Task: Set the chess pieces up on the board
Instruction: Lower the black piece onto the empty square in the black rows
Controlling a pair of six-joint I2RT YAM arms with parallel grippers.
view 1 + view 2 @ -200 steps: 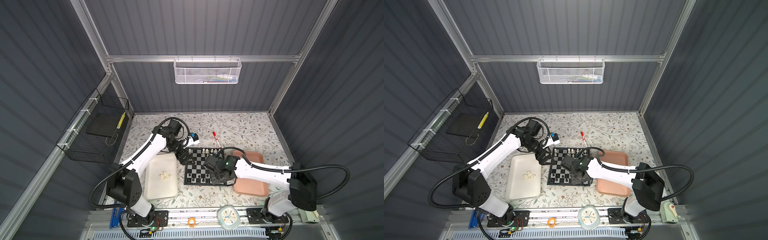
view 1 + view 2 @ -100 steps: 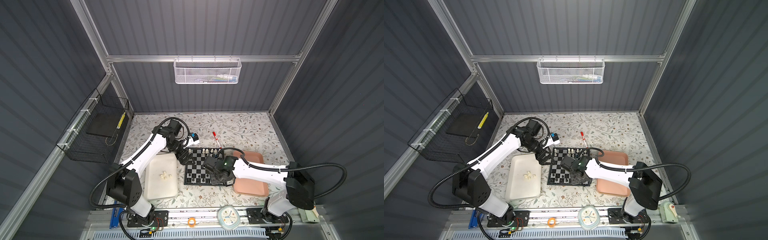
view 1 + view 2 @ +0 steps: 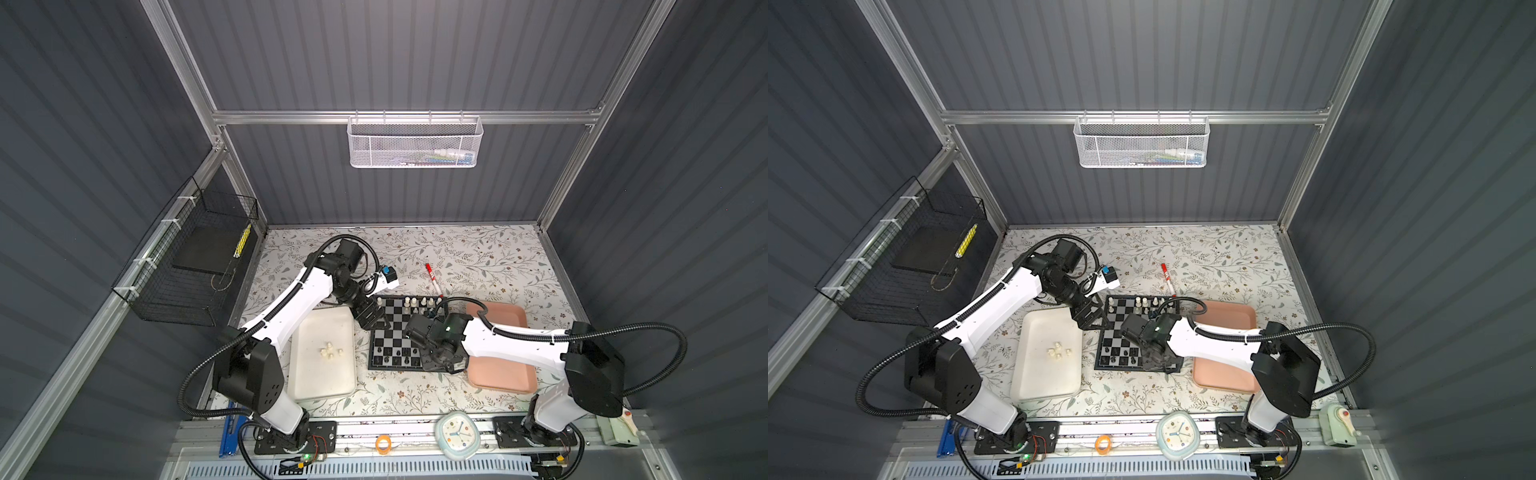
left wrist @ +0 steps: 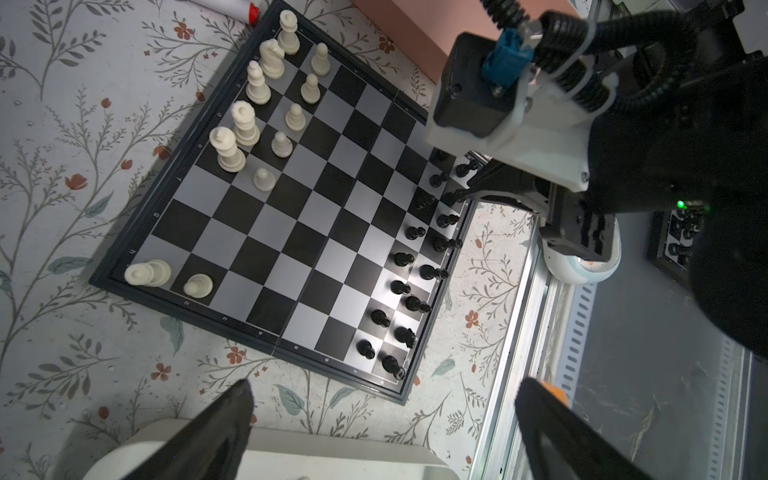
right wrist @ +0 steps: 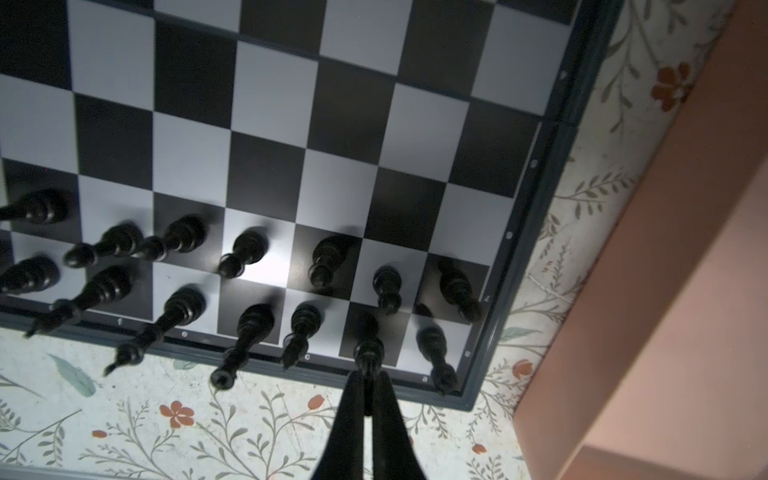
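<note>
The board (image 3: 397,332) (image 3: 1121,328) lies mid-table between two trays. Cream chess pieces (image 4: 245,124) fill part of its far rows, and two more (image 4: 147,272) stand at one far corner. Black pieces (image 4: 411,266) line its near two rows. My right gripper (image 5: 366,386) (image 3: 440,365) is shut on the top of a black piece (image 5: 368,345) standing in the back row, one square from the board's near right corner. My left gripper (image 4: 384,401) (image 3: 368,318) hangs open and empty by the board's left edge, above the cloth and the white tray's corner.
A white tray (image 3: 324,378) left of the board holds several loose cream pieces (image 3: 330,351). A pink tray (image 3: 500,374) lies right of the board. A red marker (image 3: 432,276) lies behind it. A clock (image 3: 457,434) and an orange ring (image 3: 383,444) sit on the front rail.
The right arm's rear joints have shifted slightly, while its gripper stays at the board's near right corner. The left arm has not moved.
</note>
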